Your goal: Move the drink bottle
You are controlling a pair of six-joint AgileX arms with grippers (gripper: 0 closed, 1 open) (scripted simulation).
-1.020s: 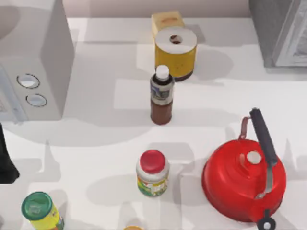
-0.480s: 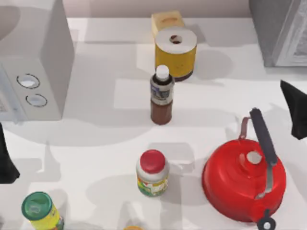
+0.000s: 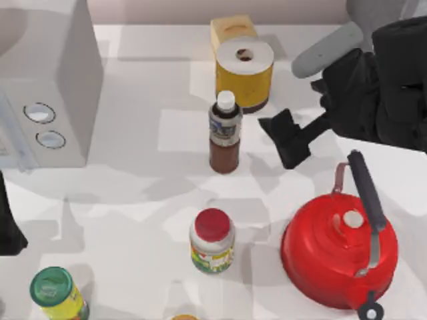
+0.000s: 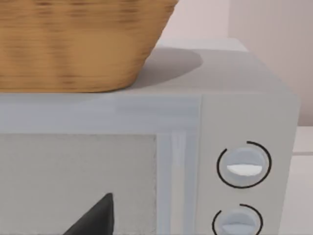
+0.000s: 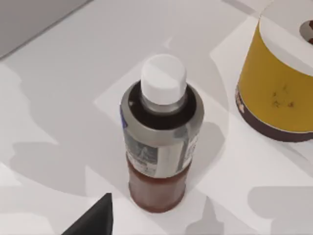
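Drink bottle (image 3: 225, 133) upright; yellow canister (image 3: 244, 73) just behind (touching? unclear).

You have one drink bottle (image 3: 225, 133), one red kettle (image 3: 339, 250) at four o'clock, two lidded jars, red-lidded (image 3: 212, 241) and green-lidded (image 3: 57, 294), at six to seven o'clock, one yellow roll canister (image 3: 244, 72) at twelve, one microwave (image 3: 43, 87) with two dials, one wicker basket (image 4: 78, 44).

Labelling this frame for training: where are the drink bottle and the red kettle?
drink bottle (image 3: 225, 137), top view, on its grey label.
red kettle (image 3: 327, 257), top view, on its body.
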